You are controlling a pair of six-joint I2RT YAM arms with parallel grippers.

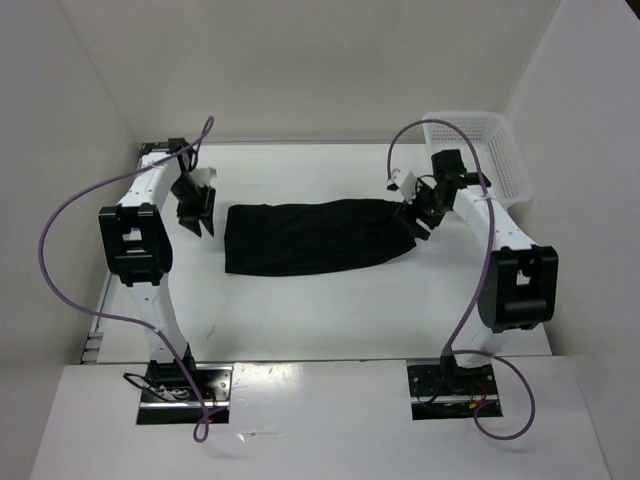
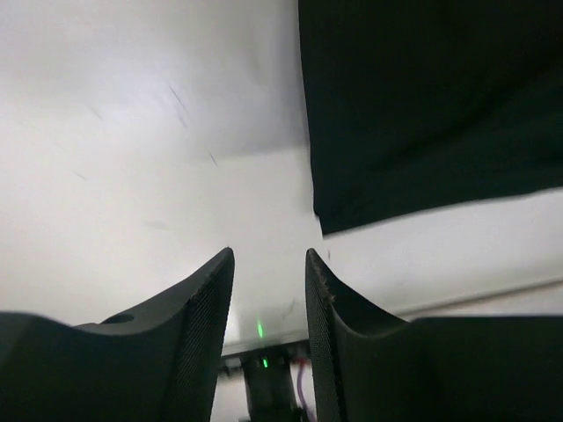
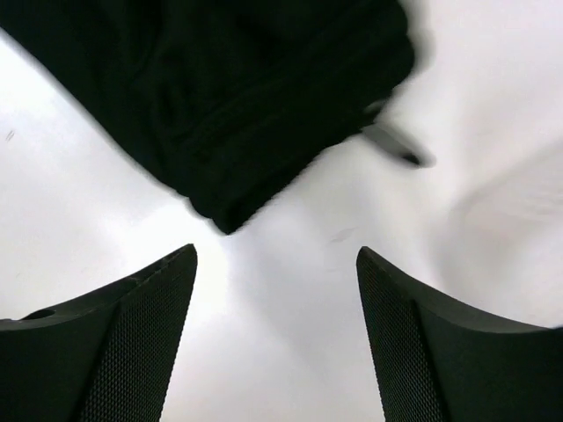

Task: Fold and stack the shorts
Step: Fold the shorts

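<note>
The shorts [image 1: 315, 237] lie spread in the middle of the worktop [image 1: 300, 310], between the two arms. The left fingers [image 2: 198, 308] are narrowly apart and empty, just beside the shorts' left edge. The right fingers [image 3: 141, 325] are wide apart and empty, close before the right end.

The left arm [image 1: 135, 240] reaches forward from its base and bends at the elbow. The left hand [image 1: 196, 216] points down. Its two fingers [image 2: 207, 308] are a little way apart, with nothing between them. The right arm [image 1: 508, 255] reaches forward too and turns in toward the middle. The right hand [image 1: 417, 220] points down, its fingers [image 3: 145, 321] spread wide and holding nothing.
</note>
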